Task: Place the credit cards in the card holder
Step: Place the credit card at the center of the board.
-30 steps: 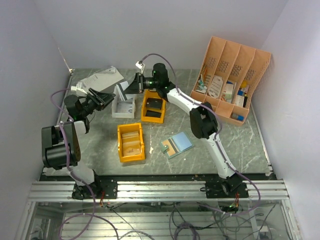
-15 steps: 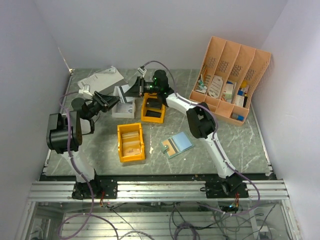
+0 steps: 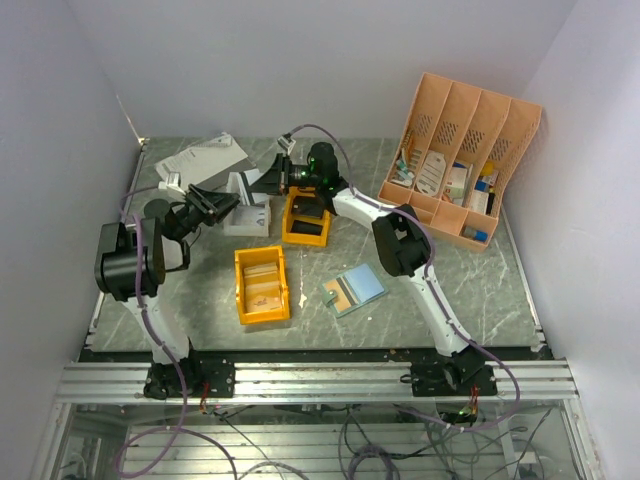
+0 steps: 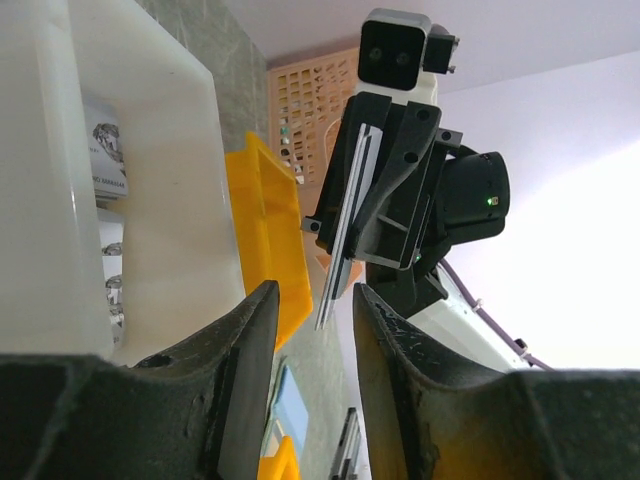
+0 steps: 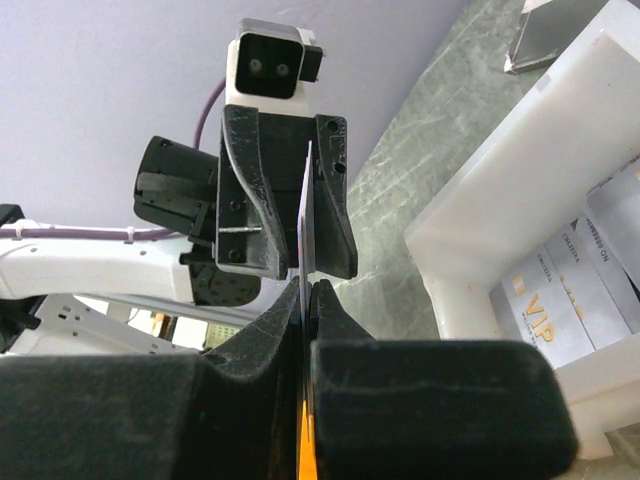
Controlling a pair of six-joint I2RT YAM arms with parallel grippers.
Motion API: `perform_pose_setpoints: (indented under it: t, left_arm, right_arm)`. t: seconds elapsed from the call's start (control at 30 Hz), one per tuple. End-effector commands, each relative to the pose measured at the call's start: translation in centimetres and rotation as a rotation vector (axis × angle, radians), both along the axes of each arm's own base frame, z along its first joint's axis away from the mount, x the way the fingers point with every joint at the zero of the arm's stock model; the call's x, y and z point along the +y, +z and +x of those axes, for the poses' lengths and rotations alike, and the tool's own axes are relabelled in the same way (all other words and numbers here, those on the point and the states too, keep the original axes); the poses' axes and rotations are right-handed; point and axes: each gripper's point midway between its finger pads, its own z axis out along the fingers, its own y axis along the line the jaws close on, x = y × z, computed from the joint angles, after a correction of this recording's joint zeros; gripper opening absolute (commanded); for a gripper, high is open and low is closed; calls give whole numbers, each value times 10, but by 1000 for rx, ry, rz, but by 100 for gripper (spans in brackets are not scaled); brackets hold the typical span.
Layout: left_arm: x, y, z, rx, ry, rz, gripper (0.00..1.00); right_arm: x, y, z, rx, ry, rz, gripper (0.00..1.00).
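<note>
My right gripper [image 3: 268, 180] is shut on a credit card [image 5: 304, 215], held edge-on above the white bin [image 3: 247, 212]. My left gripper [image 3: 222, 203] faces it with its jaws open, and the free end of the card [image 4: 338, 255] reaches in between its fingers [image 5: 335, 200] with a gap still showing. In the right wrist view more credit cards [image 5: 565, 285] lie in the white bin [image 5: 520, 180]. The card holder [image 3: 354, 289] lies open on the table, light blue side up, right of the front yellow bin.
Two yellow bins stand near the middle, one at the front [image 3: 262, 285] and one behind [image 3: 306, 218] holding a black block. A peach desk organiser [image 3: 462, 160] fills the back right. Papers [image 3: 205, 155] lie at the back left.
My left arm swung right and brought its gripper up to the card. Its jaws narrowed a little around the card's end. The right gripper kept its hold and shifted slightly.
</note>
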Motion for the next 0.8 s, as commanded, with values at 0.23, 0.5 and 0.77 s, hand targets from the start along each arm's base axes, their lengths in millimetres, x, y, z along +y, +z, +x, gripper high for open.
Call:
perform_pose_setpoints:
  t: [0.23,0.5,0.77]
  left_arm:
    - [-13,8,-4,-56,-51,53,42]
    - [-16,9,-4,-62,-71,36,33]
    - [-17,10,-4,-67,-79,21,7]
  right_arm:
    - [5,-19,-4,33,2,0,0]
    - [4,-23,-5,51,3,-1,0]
    - [4,-26,-5,62,1,-4,0]
